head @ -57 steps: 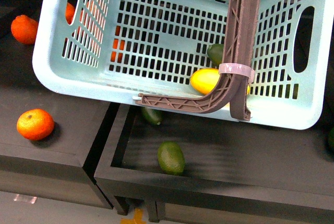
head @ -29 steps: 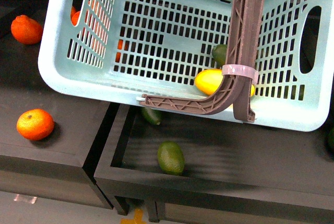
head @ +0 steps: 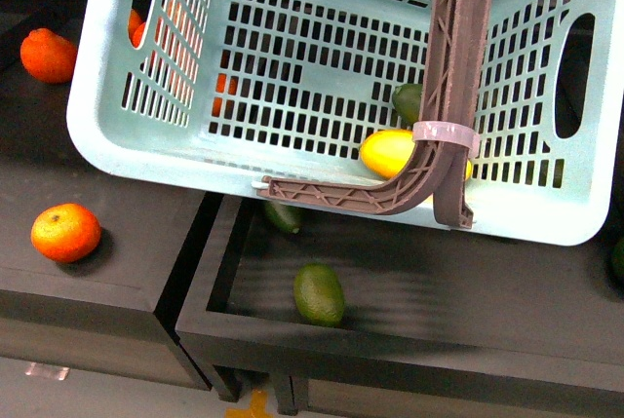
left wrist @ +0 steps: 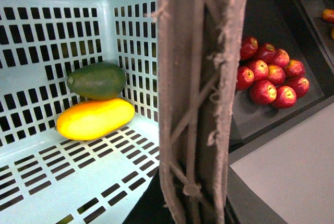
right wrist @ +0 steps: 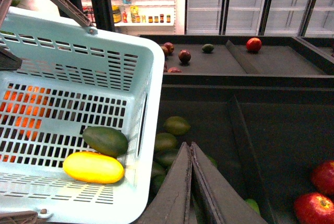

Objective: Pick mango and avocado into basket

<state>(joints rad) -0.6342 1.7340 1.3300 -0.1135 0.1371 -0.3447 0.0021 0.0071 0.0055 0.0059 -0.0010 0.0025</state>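
Observation:
The teal basket (head: 322, 170) hangs tilted above the dark produce bins and fills most of the front view. Its brown handle (head: 453, 77) runs up out of frame. Inside it, in a corner, the yellow mango (head: 390, 152) lies against the dark green avocado (head: 408, 101). The left wrist view shows the same mango (left wrist: 95, 118) and avocado (left wrist: 97, 80) behind the handle (left wrist: 198, 78), on which my left gripper (left wrist: 190, 208) is shut. My right gripper (right wrist: 189, 148) is shut and empty, just outside the basket's wall (right wrist: 148, 104) above a bin of green fruit.
Two oranges (head: 65, 231) (head: 46, 55) lie on the left shelf. A green fruit (head: 320, 293) sits in the bin below the basket, and more green fruit (right wrist: 176, 125) lies beside my right gripper. Red apples (left wrist: 271, 78) are piled in a neighbouring bin.
The basket has swung slightly to the right and down, then eased back a little. The mango and avocado stayed in their corner.

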